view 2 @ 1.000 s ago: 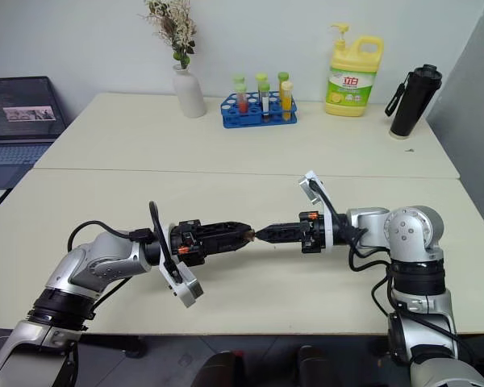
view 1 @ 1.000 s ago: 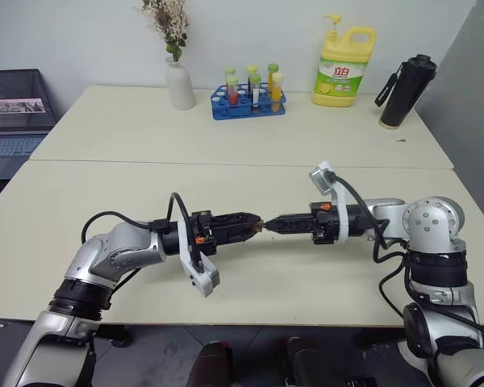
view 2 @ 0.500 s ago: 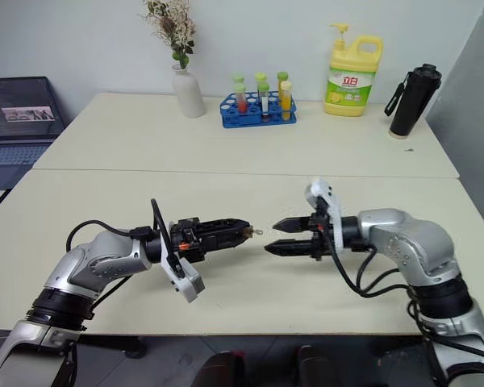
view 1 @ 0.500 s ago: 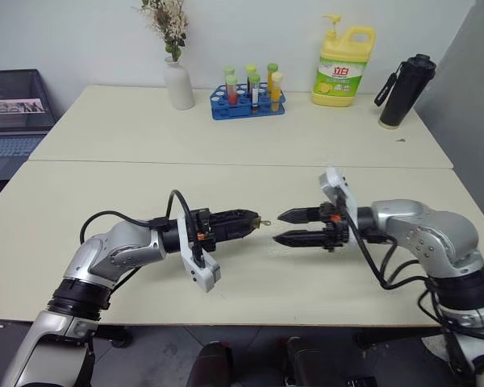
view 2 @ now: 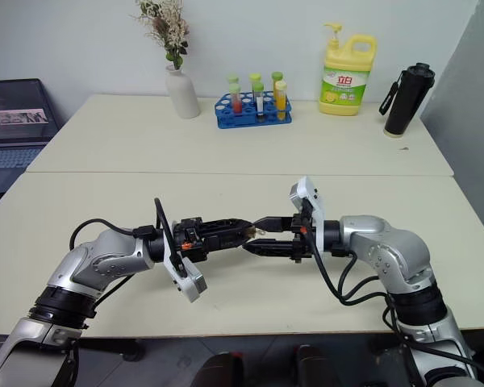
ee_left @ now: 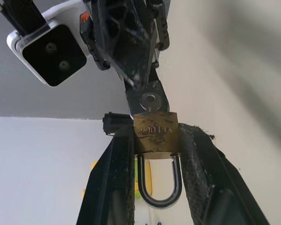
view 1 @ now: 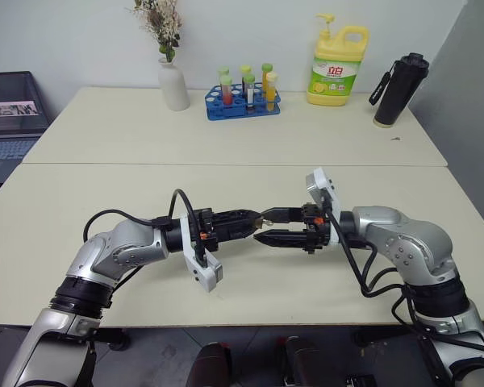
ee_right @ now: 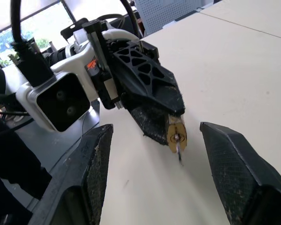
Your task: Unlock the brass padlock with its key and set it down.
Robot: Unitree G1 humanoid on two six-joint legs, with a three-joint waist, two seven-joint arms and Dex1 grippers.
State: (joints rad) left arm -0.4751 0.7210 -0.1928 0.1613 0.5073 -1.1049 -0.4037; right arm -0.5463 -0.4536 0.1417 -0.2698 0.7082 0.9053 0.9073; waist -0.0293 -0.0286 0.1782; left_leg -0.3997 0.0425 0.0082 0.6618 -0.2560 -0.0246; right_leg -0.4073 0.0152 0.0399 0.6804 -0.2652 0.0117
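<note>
Padlock [ee_left: 155, 131], one; key [ee_left: 150, 100], one.

Far end of my bench [view 1: 105, 129]: vase [view 1: 174, 83] with dried flowers, blue tube rack [view 1: 244, 95], yellow soap jug [view 1: 334, 58], black bottle [view 1: 395, 81]. Laptop [view 1: 12, 113] sits off to my left.

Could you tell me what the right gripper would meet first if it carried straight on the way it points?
Most likely the key protruding from the brass padlock clamped in the left gripper; the open right gripper faces it closely.
</note>
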